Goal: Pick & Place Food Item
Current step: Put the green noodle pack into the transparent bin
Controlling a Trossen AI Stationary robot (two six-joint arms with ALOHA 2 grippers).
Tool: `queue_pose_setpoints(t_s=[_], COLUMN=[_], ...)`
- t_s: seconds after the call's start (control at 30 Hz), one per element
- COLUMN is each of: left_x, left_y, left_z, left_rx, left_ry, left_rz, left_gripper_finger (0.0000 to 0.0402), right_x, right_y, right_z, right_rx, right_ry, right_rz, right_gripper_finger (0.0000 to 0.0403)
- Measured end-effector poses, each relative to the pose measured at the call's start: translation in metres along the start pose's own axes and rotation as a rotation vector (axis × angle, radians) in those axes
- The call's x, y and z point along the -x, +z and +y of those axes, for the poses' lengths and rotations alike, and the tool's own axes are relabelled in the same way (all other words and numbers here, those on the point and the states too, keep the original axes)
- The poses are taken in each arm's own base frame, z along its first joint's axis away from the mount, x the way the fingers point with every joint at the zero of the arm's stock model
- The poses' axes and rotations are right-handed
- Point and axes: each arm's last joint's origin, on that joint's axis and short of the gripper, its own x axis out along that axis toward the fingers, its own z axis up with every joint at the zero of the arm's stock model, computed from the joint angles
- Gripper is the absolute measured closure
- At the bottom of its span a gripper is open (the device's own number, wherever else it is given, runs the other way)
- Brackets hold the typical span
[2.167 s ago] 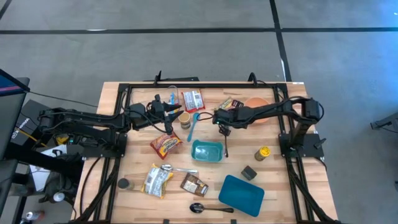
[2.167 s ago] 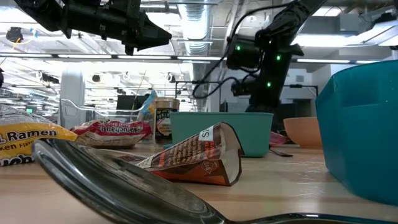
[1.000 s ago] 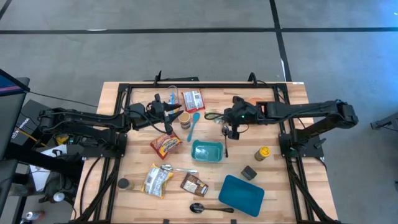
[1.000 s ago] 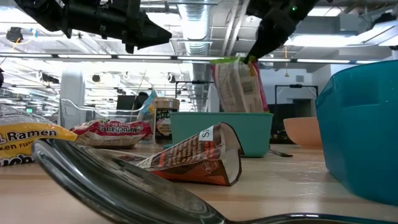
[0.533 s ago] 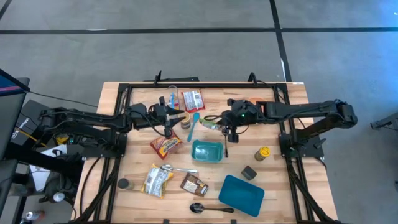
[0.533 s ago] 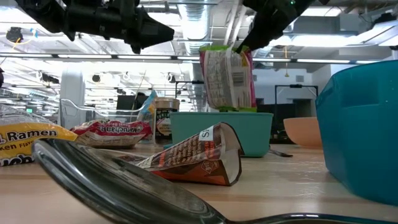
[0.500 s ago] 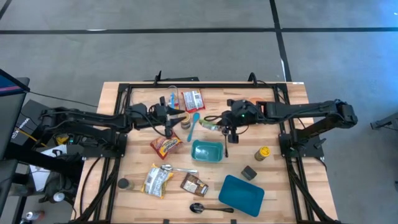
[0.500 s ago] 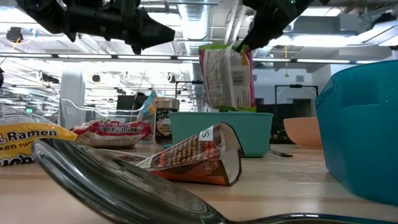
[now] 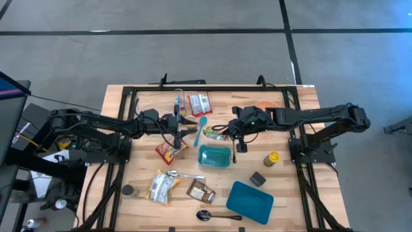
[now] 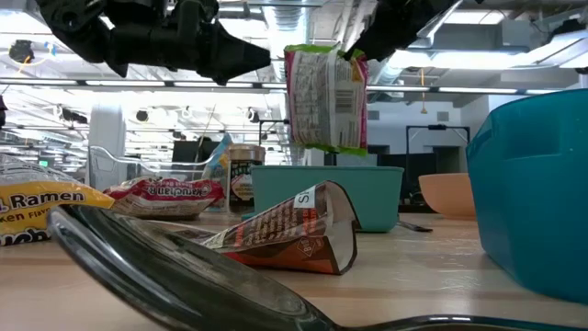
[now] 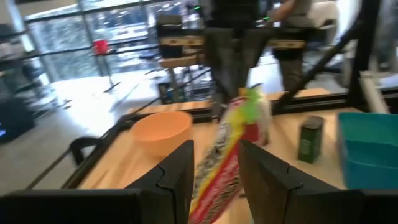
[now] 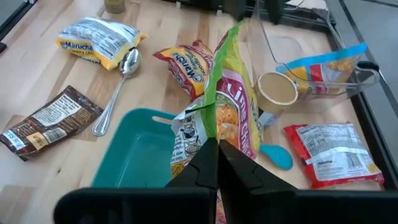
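My right pincer (image 12: 211,163) clamped on packet (image 10: 323,97) top, holding it up for left pincer to take; left pincer (image 9: 177,131) part-open, empty, beside.

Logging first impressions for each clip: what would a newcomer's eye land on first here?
The green and pink food packet hanging in mid-air, pinched at its top edge by the shut right gripper, just above the far rim of the small teal bin at the table's middle. Next, the left gripper reaching in beside it, over the red ramen packet.

"Ramen" on yellow packet (image 10: 41,213); "Maruchan" on same packet in right wrist view.
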Motion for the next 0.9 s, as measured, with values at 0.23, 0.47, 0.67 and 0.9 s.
queue_pose_setpoints(t_s=[0.23,0.47,0.67,0.9], left_x=[-0.005,-0.006,-0.009,-0.026], left_y=[-0.003,-0.003,-0.007,-0.007], left_z=[0.0,0.0,-0.001,0.001], left_rx=[-0.007,0.004,0.029,0.031], left_ry=[-0.009,-0.008,-0.011,-0.014], left_rz=[-0.031,-0.037,-0.022,-0.007], left_gripper_finger=[0.0283,0.0253,0.0219,0.0202], right_x=[0.0,0.0,0.0,-0.001], right_y=[0.0,0.001,0.003,0.003], right_z=[0.002,0.002,0.001,0.001], right_rx=[0.003,0.002,0.001,0.0], right_ry=[0.005,0.003,-0.001,-0.002], right_rz=[-0.001,-0.013,-0.03,-0.033], right_gripper_finger=[0.0403,0.0403,0.0403,0.0403])
